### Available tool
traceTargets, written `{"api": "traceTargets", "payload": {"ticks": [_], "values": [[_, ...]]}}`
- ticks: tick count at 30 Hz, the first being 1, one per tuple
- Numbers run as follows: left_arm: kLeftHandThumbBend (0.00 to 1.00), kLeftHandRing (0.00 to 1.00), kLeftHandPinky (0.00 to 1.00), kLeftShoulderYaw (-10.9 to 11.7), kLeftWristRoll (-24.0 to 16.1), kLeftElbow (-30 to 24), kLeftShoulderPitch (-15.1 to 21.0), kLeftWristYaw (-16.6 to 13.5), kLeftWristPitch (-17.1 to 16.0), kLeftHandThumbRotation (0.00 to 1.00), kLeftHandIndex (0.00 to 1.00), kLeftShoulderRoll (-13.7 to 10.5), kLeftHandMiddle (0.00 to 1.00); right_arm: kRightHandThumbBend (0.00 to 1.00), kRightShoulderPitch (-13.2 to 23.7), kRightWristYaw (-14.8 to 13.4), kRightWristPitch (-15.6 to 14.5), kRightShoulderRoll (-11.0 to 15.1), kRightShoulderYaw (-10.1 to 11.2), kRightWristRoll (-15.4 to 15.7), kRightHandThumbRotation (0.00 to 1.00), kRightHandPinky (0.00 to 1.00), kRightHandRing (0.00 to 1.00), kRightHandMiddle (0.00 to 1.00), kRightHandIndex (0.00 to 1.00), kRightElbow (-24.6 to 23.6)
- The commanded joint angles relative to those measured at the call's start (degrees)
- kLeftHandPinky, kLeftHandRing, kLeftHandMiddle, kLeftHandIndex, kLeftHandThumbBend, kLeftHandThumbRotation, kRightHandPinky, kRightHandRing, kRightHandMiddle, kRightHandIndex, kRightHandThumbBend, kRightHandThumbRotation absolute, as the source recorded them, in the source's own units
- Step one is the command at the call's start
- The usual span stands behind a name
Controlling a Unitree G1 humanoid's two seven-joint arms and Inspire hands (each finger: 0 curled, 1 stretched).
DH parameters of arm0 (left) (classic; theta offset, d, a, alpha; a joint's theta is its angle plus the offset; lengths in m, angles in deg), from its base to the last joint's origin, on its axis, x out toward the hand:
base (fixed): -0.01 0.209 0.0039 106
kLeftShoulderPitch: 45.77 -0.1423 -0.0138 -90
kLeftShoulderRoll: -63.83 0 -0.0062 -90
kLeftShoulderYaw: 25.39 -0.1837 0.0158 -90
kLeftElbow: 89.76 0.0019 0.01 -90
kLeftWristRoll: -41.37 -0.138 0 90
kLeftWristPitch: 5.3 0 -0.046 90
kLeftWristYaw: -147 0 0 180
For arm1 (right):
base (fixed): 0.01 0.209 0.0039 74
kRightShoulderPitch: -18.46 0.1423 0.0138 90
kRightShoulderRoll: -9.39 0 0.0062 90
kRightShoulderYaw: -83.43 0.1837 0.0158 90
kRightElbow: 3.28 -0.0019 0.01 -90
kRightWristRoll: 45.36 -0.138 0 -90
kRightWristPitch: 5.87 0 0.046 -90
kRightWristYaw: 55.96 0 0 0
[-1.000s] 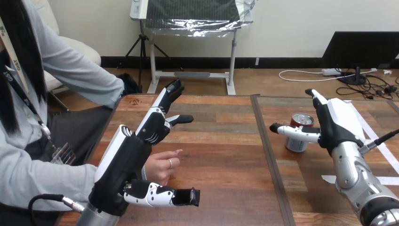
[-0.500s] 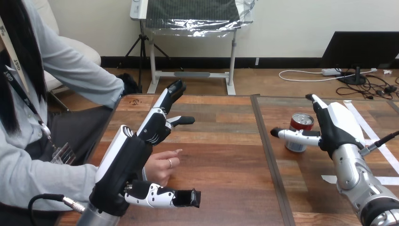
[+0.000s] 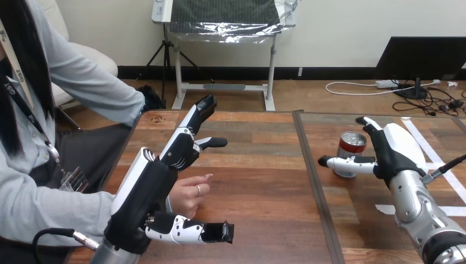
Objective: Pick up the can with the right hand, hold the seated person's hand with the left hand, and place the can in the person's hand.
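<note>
Viewing through the head camera, I log the red-and-silver metal can (image 3: 350, 144) standing upright on the right-hand part of the brown wooden table (image 3: 258, 181). My right hand (image 3: 397, 144), black with white shells, sits just to the can's right, palm toward it. Its fingers (image 3: 367, 122) are straight and held apart from the thumb (image 3: 346, 161), which reaches across the front of the can's lower part. The can stands in the gap between the thumb and the fingers, and nothing is curled round it. I cannot tell whether the thumb touches it.

My left hand (image 3: 151, 184) is raised over the table's left part, its fingers (image 3: 192, 118) stretched straight forward. Its thumb (image 3: 189, 231) points right, nearer to me and well apart from them. The seated person's hand (image 3: 189, 197) rests on the table, loosely curled, just right of my left palm and between that thumb and those fingers. It is not gripped, and I cannot tell whether the two are in contact. The can is well apart from the person's hand. Strips of white tape (image 3: 437, 162) lie on the table near my right arm.
</note>
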Motion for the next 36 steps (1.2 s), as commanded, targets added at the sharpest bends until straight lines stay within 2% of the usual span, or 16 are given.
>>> {"api": "traceTargets", "payload": {"ticks": [1,15,21,26,36], "values": [[1.00,0.99,0.79,0.6,-0.3,-2.1,1.6,-0.9,-1.0,0.47,0.98,-0.2,1.00,0.98,5.2,0.4,-0.8,0.9,-0.2,0.0,0.42,0.92,0.91,0.89,0.91,-0.2],[1.00,0.99,0.79,0.1,-0.1,-3.0,1.3,-1.0,-0.9,0.47,0.98,-0.4,1.00,0.95,5.0,1.9,-2.7,0.9,-1.0,0.8,0.35,0.90,0.88,0.86,0.88,0.0],[1.00,0.99,0.79,0.0,-0.1,-3.4,1.1,-1.0,-0.8,0.47,0.98,-0.4,1.00,0.97,4.9,2.1,-3.2,0.9,-1.4,1.3,0.35,0.89,0.86,0.85,0.87,0.1],[1.00,0.98,0.79,0.0,0.0,-3.6,0.9,-0.9,-0.7,0.47,0.98,-0.5,1.00,0.97,4.6,1.8,-3.1,1.0,-2.1,2.0,0.35,0.86,0.84,0.83,0.85,0.2],[1.00,0.98,0.79,0.3,-0.6,-3.5,0.8,-1.2,-1.1,0.48,0.98,-0.6,1.00,0.93,4.5,2.3,-2.9,0.8,-2.0,1.7,0.29,0.85,0.80,0.81,0.81,0.0]]}}
